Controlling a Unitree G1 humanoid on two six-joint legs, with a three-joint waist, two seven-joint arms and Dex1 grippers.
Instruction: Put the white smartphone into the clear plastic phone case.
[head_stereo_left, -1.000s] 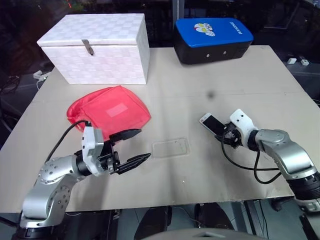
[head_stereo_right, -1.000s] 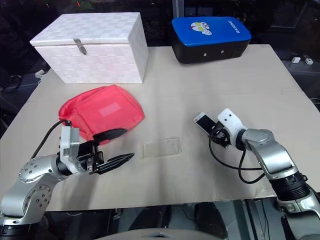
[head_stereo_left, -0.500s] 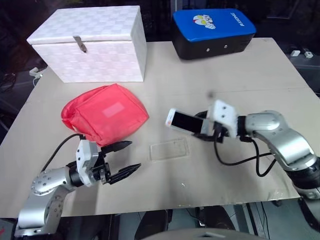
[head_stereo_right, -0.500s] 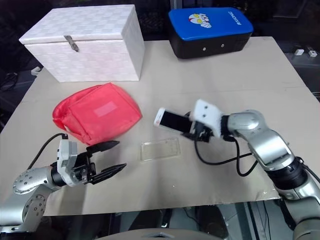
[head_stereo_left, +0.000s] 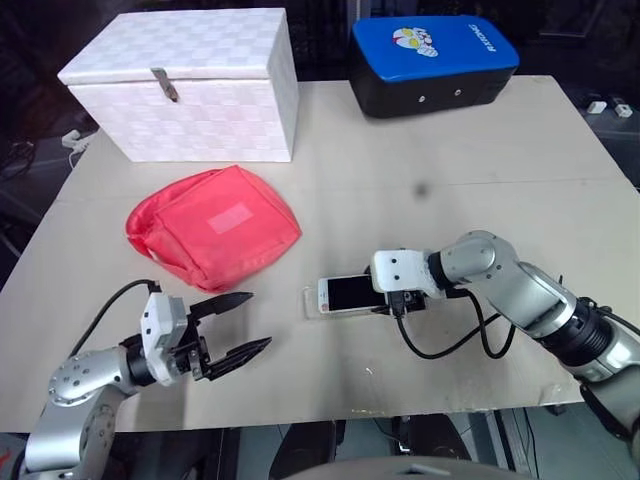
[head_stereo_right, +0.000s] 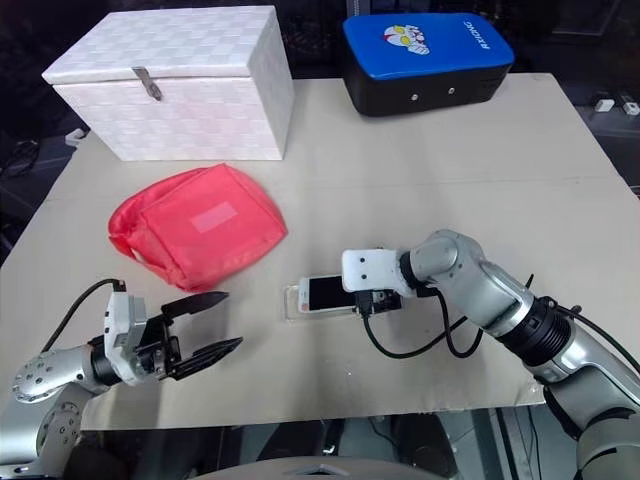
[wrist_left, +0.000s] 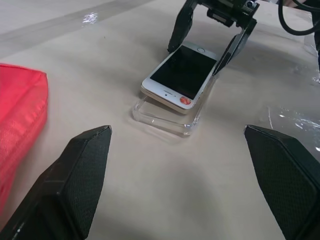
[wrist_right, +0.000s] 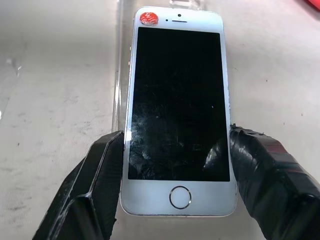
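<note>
Both head views look steeply down over the table (head_stereo_left: 500, 160) from above. Each wrist view sits low and close — both share the white smartphone (wrist_left: 179, 76) on the clear plastic phone case (wrist_left: 167, 120).

Silver arms — black claw (head_stereo_left: 228, 325) fingers.

White lettering is printed along the right part of the lid of the blue case (head_stereo_left: 434, 58) at the far edge of the worktop (head_stereo_left: 520, 160), but it cannot be read. A cartoon picture is printed to the left of that lettering on the same lid. A round red sticker with white marks is stuck on the top bezel of the white smartphone (wrist_right: 179, 107); its writing cannot be read. No other text can be made out.
</note>
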